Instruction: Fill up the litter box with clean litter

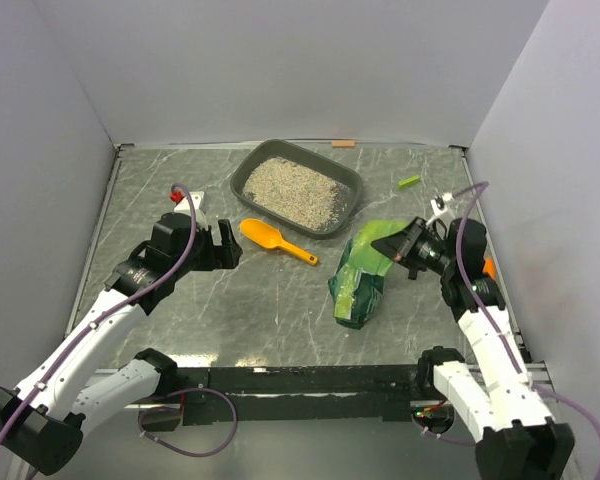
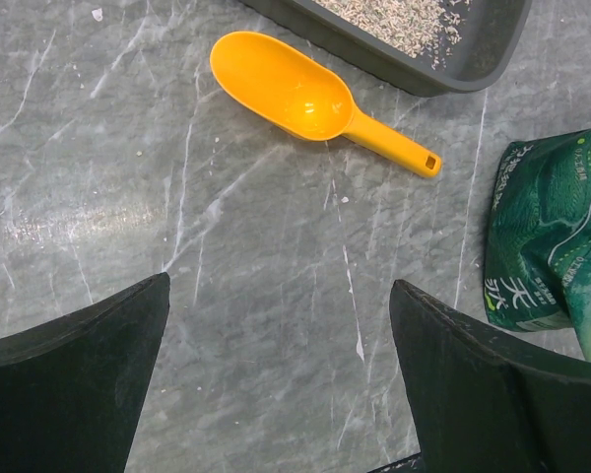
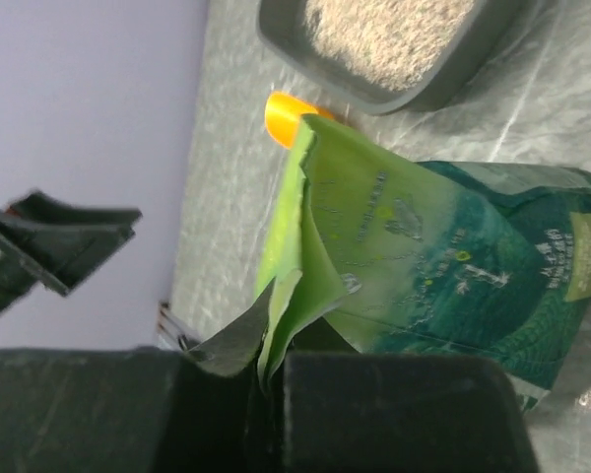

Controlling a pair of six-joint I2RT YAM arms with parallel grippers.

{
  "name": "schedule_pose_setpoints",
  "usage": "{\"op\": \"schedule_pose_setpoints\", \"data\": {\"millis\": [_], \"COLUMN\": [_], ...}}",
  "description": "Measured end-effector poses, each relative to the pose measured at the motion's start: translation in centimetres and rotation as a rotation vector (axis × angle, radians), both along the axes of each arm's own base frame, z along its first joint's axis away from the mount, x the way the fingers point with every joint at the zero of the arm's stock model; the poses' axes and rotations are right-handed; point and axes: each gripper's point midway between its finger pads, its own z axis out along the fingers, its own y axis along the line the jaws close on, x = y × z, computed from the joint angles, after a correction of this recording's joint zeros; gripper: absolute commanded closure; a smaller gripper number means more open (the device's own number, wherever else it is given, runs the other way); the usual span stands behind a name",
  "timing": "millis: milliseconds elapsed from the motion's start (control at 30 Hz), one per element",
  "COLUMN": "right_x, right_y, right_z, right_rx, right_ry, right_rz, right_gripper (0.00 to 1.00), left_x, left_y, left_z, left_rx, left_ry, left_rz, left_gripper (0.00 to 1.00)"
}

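The dark-grey litter box [image 1: 242,176] sits at the back centre, holding a bed of beige clean litter [image 1: 295,189]; it also shows in the right wrist view [image 3: 286,34]. The green glossy bag [image 1: 363,273] lies to its front right. My right gripper [image 1: 398,247] is shut on the bag's top edge [image 3: 297,296]. An orange scoop [image 1: 273,239] lies in front of the box. My left gripper [image 1: 228,246] is open and empty, just left of the scoop [image 2: 295,94], above bare table.
A small green object [image 1: 409,181] lies at the back right. A red-and-white fitting [image 1: 180,195] sits on my left gripper. An orange tab [image 1: 343,143] lies at the back wall. Walls close in on three sides.
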Motion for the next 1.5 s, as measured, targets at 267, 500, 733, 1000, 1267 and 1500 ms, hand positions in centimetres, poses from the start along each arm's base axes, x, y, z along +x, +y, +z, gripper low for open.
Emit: {"op": "schedule_pose_setpoints", "data": {"millis": [267,500,733,1000,1267,1500], "right_x": [-0.1,-1.7,-2.8,-1.7,-0.4,0.6], "right_y": [5.1,8.6,12.6,18.7,23.3,26.9], "right_z": [5.0,7.4,13.6,18.4,13.0,9.9], "right_rx": [-0.186,-0.421,-0.557,-0.567,-0.568,-0.530], "right_ry": [-0.027,-0.029,-0.182,-0.367,-0.362,-0.400], "right_rz": [0.229,0.412,0.571,0.766,1.004,1.122], "right_gripper": [1.00,1.00,1.00,1.00,1.00,1.00], "left_x": [-0.1,0.1,0.1,-0.4,-1.0,-2.5], "left_y": [0.2,0.8,2.0,3.6,3.9,4.5], "left_z": [0.8,4.2,7.9,10.0,10.4,11.3], "left_rx": [0.009,0.015,0.010,0.009,0.010,-0.011], "left_ry": [0.026,-0.005,-0.077,-0.136,-0.149,-0.200], "left_rz": [0.012,0.044,0.096,0.158,0.152,0.131], "left_gripper": [0.03,0.03,0.03,0.03,0.03,0.03]}}
